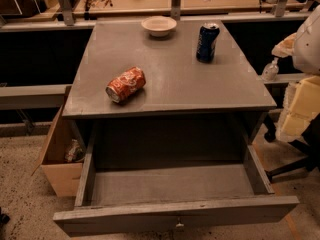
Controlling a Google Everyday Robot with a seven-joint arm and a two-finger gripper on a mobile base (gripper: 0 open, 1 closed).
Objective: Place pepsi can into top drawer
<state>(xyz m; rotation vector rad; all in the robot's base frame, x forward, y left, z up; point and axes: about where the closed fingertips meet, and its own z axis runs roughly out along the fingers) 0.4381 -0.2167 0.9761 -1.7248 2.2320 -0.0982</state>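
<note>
The pepsi can, dark blue with a silver top, stands upright at the back right of the grey cabinet top. The top drawer is pulled fully open below the cabinet top. Its inside is bare, and its front panel with a small metal knob lies at the bottom of the view. My gripper shows as a white and pale yellow shape at the right edge. It is to the right of the cabinet, apart from the can, and holds nothing that I can see.
A red-orange dented can lies on its side on the front left of the cabinet top. A pale bowl sits at the back middle. A tan cardboard box stands on the floor at the left. A chair base is at the right.
</note>
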